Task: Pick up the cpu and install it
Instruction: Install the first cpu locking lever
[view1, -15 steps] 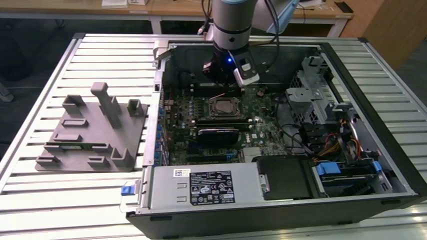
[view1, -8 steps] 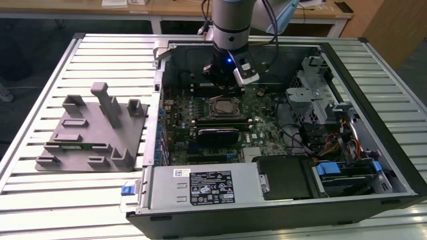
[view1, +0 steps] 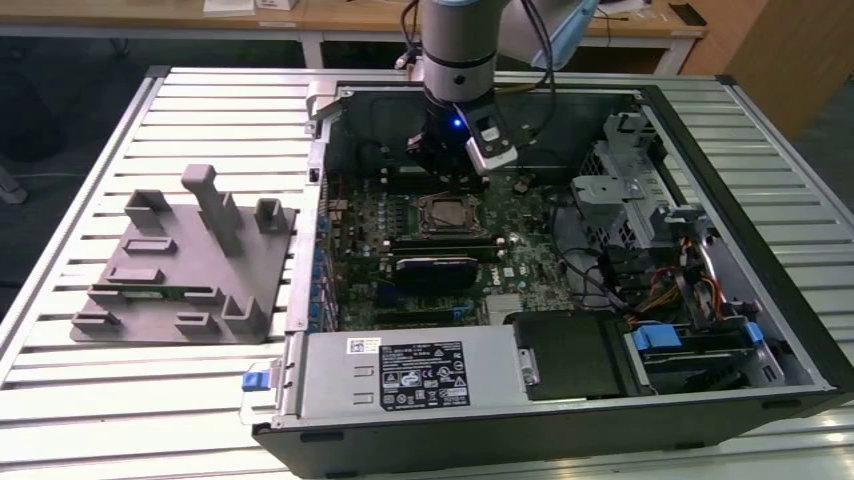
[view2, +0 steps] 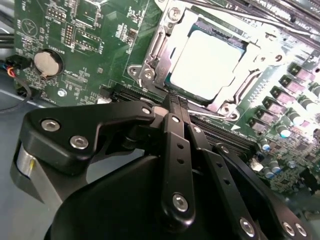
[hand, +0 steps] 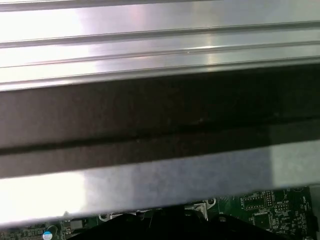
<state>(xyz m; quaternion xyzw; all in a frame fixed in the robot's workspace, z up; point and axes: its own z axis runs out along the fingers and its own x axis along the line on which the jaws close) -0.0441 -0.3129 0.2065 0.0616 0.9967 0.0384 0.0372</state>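
Observation:
The cpu (view2: 207, 65), a shiny silver square, lies flat inside the motherboard socket (view2: 155, 50), with the socket's metal frame around it. My gripper (view2: 176, 100) hangs just beside the socket, its two black fingers (view2: 172, 145) pressed together with nothing between them. In the exterior view the gripper (view1: 451, 178) stands inside the open computer case, just behind the socket (view1: 447, 213), with a blue light glowing on the wrist.
A grey plastic fixture block (view1: 187, 265) rests on the slatted table at the exterior view's left. The case (view1: 747, 330) holds a power supply (view1: 400, 375) at the front, drive bays and cables on the right. A coin battery (view2: 47, 62) sits on the board.

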